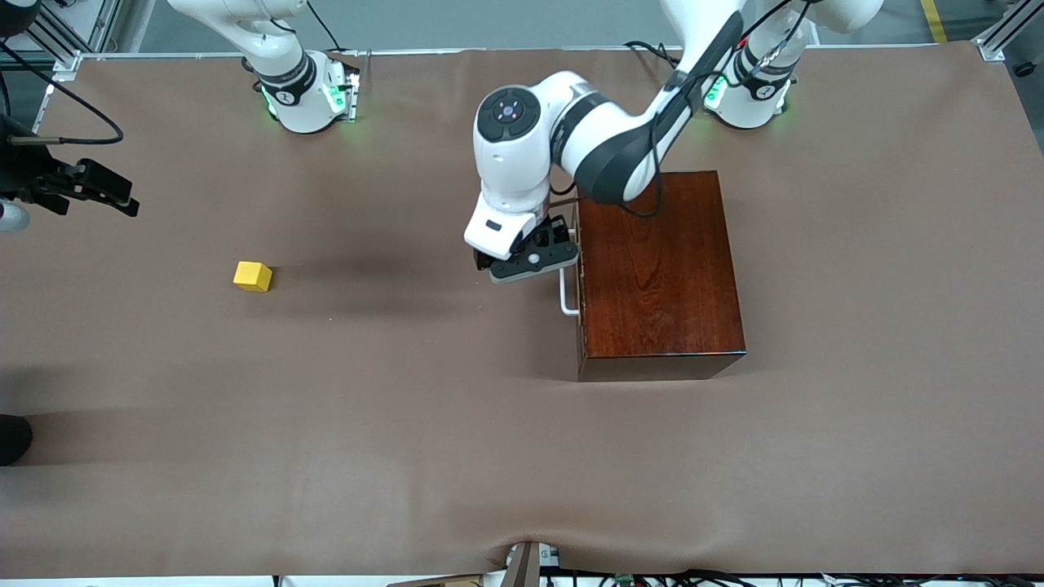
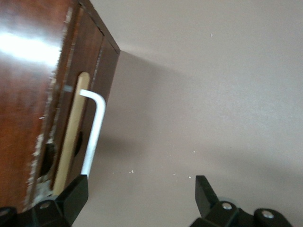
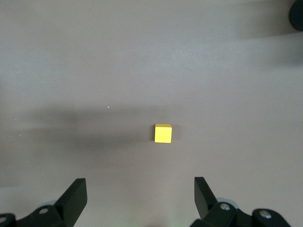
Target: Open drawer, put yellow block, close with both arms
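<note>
At the front view's left edge, the right arm's black two-finger gripper (image 1: pixel 90 186) is waiting with fingers spread wide; the small yellow cube (image 1: pixel 252 276) is lying centre-left. At centre, the left arm's black gripper (image 1: pixel 534 254), also wide, is hovering beside the white U-shaped handle (image 1: pixel 568 293), whose long axis runs top-to-bottom, on the dark mahogany box's drawer (image 1: pixel 580 277), shut, contents hidden.

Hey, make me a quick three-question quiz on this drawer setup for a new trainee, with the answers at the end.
1. True or false: the drawer is pulled fully out of the mahogany box.
2. Which gripper is at the white handle? A) left gripper B) right gripper
3. Fill in: the yellow block lies on the ____, toward the right arm's end.

Key: 1 false, it looks shut. 2 A, fingers open. 3 table; the right gripper waits open above the block.
</note>
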Robot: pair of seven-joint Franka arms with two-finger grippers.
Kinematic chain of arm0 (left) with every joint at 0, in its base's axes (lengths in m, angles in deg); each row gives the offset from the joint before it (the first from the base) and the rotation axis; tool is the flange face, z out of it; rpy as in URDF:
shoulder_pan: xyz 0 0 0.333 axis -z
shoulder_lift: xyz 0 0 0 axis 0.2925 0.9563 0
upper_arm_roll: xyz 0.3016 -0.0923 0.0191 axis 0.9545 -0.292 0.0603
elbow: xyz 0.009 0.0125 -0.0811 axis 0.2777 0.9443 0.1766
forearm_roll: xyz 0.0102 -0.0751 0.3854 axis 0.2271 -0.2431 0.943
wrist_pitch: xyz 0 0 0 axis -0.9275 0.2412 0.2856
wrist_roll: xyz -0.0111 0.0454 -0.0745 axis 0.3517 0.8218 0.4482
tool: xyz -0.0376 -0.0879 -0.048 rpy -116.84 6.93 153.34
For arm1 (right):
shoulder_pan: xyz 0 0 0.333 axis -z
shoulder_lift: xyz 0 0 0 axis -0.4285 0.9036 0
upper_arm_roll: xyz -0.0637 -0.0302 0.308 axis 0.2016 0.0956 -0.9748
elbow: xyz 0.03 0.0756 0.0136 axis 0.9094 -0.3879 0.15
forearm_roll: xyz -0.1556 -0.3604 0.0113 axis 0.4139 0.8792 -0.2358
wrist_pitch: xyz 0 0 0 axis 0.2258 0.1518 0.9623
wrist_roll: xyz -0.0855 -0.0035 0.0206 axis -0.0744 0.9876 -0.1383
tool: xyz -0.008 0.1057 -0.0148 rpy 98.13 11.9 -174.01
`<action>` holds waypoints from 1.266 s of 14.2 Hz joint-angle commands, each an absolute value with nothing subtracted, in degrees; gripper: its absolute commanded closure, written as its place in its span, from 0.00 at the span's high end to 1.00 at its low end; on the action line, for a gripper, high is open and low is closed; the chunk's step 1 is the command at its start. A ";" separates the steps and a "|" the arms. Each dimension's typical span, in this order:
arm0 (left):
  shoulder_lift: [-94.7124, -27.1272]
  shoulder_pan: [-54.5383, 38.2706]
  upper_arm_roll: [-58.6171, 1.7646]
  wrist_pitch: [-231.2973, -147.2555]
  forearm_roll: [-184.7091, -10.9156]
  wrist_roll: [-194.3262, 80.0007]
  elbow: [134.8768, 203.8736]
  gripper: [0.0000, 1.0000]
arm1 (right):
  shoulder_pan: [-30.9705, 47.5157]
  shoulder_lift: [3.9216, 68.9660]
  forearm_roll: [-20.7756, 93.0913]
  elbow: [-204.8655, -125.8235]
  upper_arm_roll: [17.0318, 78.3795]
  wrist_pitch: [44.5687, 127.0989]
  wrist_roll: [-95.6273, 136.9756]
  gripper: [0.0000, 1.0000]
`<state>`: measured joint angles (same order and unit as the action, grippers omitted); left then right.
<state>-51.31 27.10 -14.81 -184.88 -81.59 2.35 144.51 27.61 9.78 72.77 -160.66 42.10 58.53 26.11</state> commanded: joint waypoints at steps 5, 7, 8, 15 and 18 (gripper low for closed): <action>-47.43 27.46 -14.67 -180.41 -80.03 -5.43 141.56 1.00 | 27.39 10.08 72.92 -159.66 42.17 58.02 26.41 1.00; -46.73 27.90 -14.41 -179.08 -80.03 -5.17 141.56 1.00 | 27.39 10.08 72.92 -159.66 42.17 58.02 26.41 1.00; -46.73 28.08 -14.41 -177.42 -80.03 -4.82 141.56 1.00 | 27.39 10.08 72.92 -159.66 42.08 57.93 26.41 1.00; -44.01 28.43 -14.06 -175.21 -80.03 -4.64 141.56 1.00 | 27.39 10.08 72.92 -159.66 42.08 57.93 26.41 1.00; -43.48 28.43 -14.06 -173.98 -79.86 -5.08 141.56 1.00 | 27.39 10.08 72.92 -159.75 42.08 57.93 26.41 1.00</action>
<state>-45.03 27.97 -14.51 -176.32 -81.58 -4.78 143.67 27.61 9.78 72.77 -160.66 42.10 58.53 26.11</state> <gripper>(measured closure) 0.000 0.000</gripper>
